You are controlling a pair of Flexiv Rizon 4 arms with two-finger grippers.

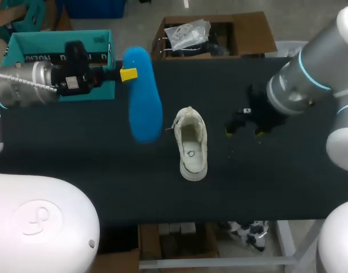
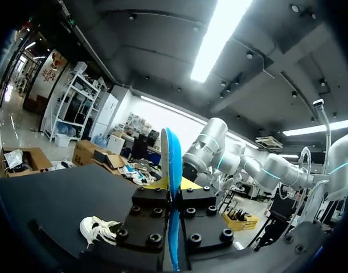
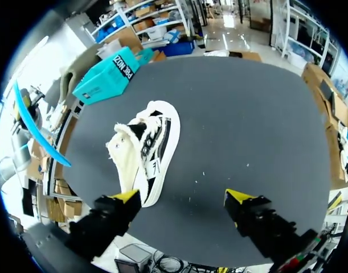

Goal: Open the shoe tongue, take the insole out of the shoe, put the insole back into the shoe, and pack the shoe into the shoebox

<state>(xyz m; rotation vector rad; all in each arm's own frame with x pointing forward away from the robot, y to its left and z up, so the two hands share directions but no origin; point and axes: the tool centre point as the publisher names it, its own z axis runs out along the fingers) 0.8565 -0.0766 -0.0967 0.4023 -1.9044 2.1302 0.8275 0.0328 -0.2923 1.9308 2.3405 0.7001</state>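
The left hand (image 1: pixel 129 74) is clenched on one end of the blue insole (image 1: pixel 145 96) and holds it clear of the desk (image 1: pixel 276 187). The white shoe (image 1: pixel 191 142) lies on the desk at 4 o'clock from that hand. The right hand (image 1: pixel 243 132) hovers released at the shoe's 3 o'clock, apart from it. The teal shoebox (image 1: pixel 37 45) sits at the left hand's 9 o'clock.

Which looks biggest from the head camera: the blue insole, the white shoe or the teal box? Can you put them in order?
1. Teal shoebox, partly hidden by the left arm.
2. Blue insole, held up in the left gripper, nearer the camera, so its lead over the shoe is unsure.
3. White shoe.
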